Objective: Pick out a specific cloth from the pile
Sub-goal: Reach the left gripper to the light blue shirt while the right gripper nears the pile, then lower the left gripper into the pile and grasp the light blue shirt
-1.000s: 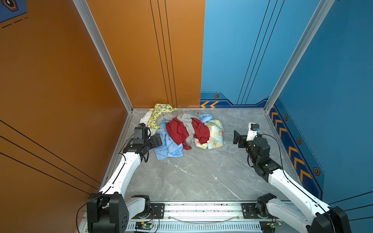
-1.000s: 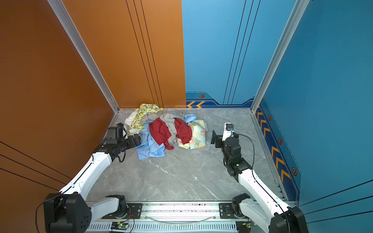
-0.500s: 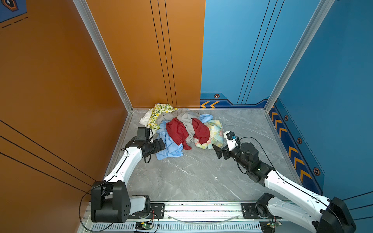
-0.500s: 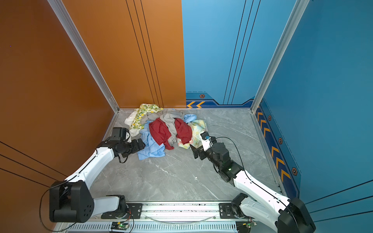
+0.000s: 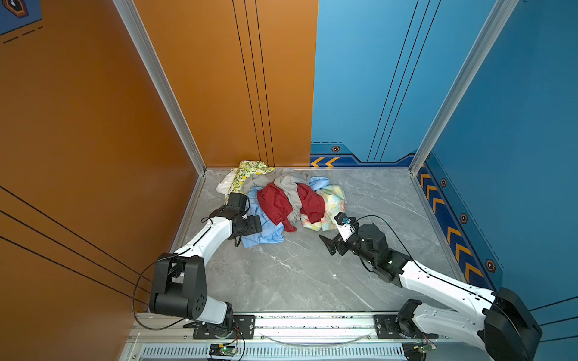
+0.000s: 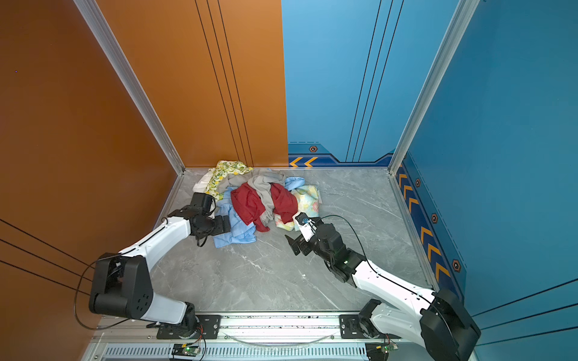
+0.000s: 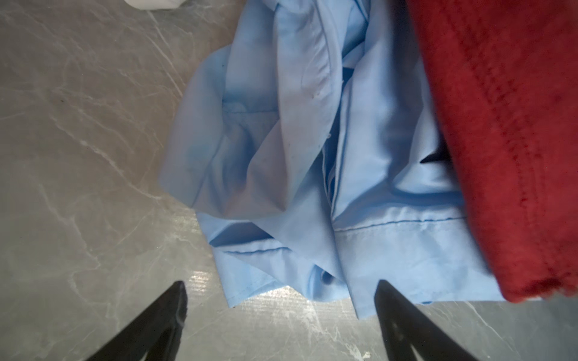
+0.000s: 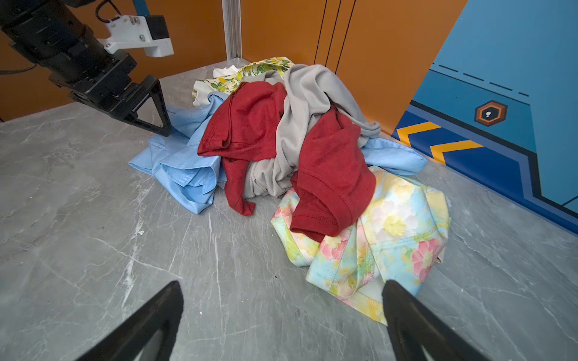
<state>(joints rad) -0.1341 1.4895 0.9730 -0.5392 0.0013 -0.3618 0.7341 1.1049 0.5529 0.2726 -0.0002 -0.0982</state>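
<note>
Since a second ago the right gripper (image 5: 330, 243) has swung in from the right to the near-right edge of the heap of mixed garments (image 5: 291, 187), jaws wide and empty. The left gripper (image 7: 280, 283) has come nearer, jaws spread and holding nothing, over the hem of the large light sky-blue thin shirt (image 5: 262, 237) at the heap's near left. A dark red knit garment (image 5: 275, 204) and a grey garment (image 8: 300, 103) overlie the shirt's far part.

in a top view the pile (image 5: 291, 187) lies at the far left of the grey table (image 5: 297, 275). the cloth (image 5: 266, 237), light blue, spreads from its near left edge, partly under a dark red garment (image 5: 275, 204). the left gripper (image 5: 254, 224) hangs over the cloth's left part. the right gripper (image 5: 328, 245), jaws apart, sits near a floral cloth (image 5: 333, 203).
</note>
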